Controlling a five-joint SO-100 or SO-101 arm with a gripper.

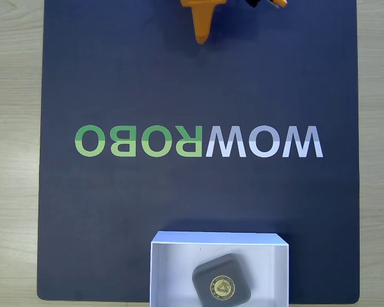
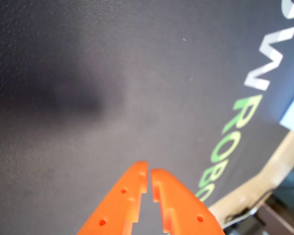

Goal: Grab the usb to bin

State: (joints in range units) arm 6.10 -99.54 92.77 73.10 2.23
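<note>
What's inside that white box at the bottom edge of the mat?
The white box holds one dark grey block with a round gold emblem on top, lying right of centre. The floor beneath the block is hidden, and the box's near end runs out of frame.

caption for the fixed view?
Dark grey rounded-square usb lies inside white cardboard bin; shut orange gripper at top edge.

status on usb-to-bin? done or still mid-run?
Looks done: the usb lies flat inside the bin at the bottom edge of the fixed view, emblem up. Nothing is in hand: the tool sits at the far end of the mat, fingers together and empty in the wrist view. Nothing appears left except perhaps parking the arm.
</note>
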